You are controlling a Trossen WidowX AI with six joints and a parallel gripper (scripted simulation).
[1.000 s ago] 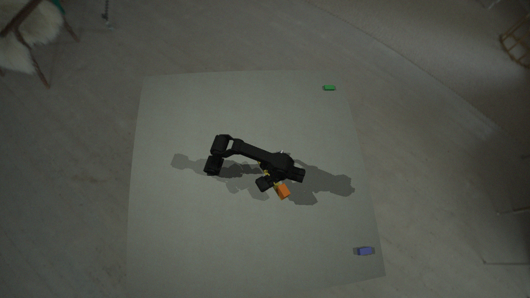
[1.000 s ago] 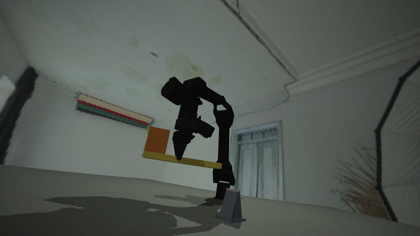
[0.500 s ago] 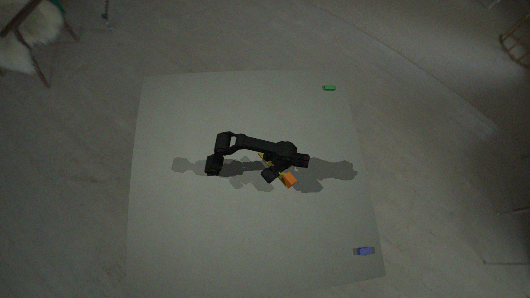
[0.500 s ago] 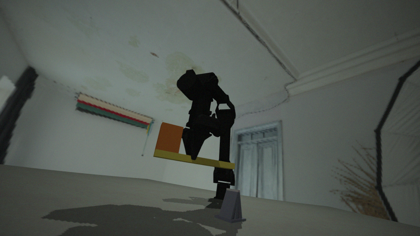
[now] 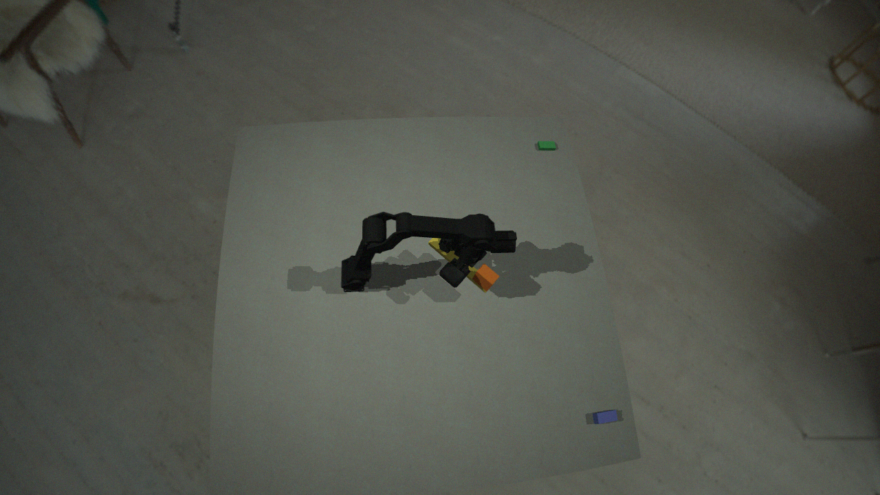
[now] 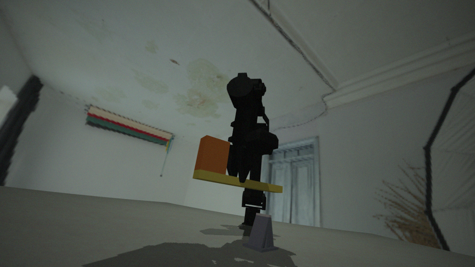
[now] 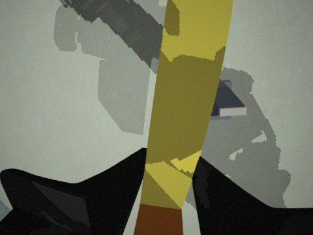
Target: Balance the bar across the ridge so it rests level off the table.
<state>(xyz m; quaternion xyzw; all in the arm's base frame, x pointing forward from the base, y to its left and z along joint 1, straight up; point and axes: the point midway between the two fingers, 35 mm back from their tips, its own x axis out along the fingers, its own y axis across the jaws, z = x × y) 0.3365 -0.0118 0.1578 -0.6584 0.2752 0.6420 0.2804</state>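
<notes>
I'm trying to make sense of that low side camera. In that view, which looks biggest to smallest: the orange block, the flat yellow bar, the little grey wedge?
1. Flat yellow bar, the longest.
2. Orange block on the bar's end.
3. Grey wedge-shaped ridge on the table; it sits nearer the camera, so its true size against the block is unsure.
</notes>
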